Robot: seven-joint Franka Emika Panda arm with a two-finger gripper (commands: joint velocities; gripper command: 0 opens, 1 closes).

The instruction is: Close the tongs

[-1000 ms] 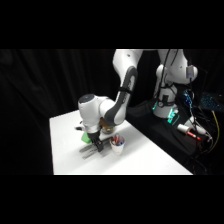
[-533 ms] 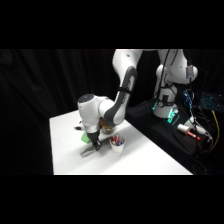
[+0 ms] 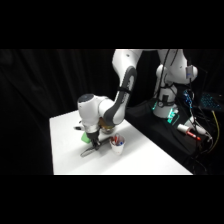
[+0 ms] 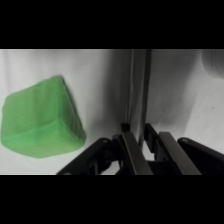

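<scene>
Two black fingers of the end effector are squeezed in close together, and between them run the long slim silvery-grey metal tongs, their two arms lying side by side and stretching straight away from the fingertips across the white bench. It's a clamp: the end effector is closed on the tongs, arms pressed nearly together. In the side view the end effector is down low at the bench, and the tongs poke out beneath it along the surface. Just off to one side of the fingers sits a green block, clear of the tongs. On the other side, close by, stands a white cup of pens.
</scene>
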